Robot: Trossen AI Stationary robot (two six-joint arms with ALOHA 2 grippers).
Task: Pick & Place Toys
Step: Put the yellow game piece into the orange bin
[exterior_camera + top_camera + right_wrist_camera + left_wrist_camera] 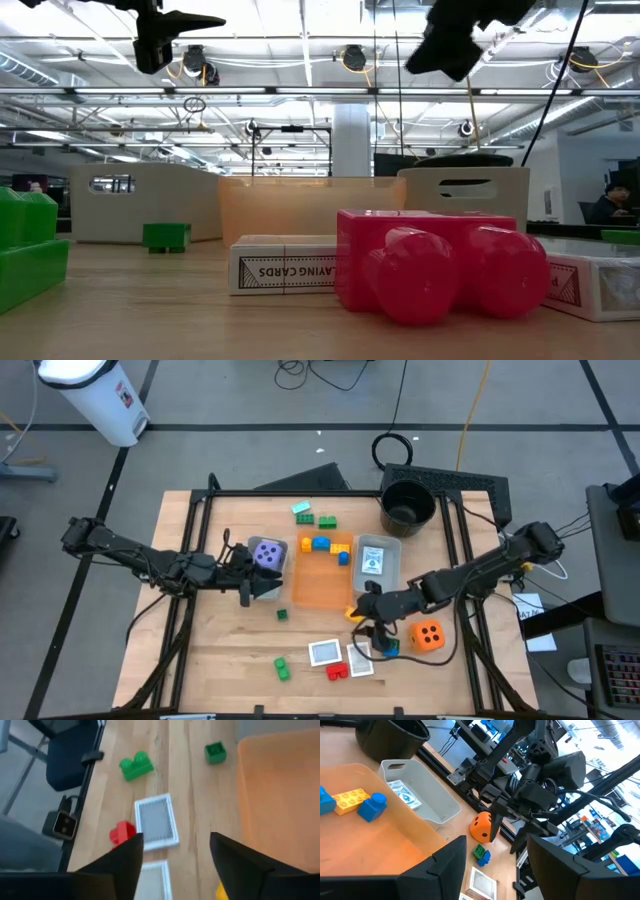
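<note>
Two cards [325,652] whitish (flat) | right gripper [372,628] parted, empty | left gripper [247,582] parted, empty

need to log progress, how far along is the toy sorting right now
Done: blue and yellow bricks lie in the orange tray, a card in the grey tray. In hand: nothing visibly; the right gripper hangs open over the table, the left gripper open beside the purple die. Left: orange die, red brick, green bricks, loose cards.

Bricks [322,544] in tray [318,588]
</note>
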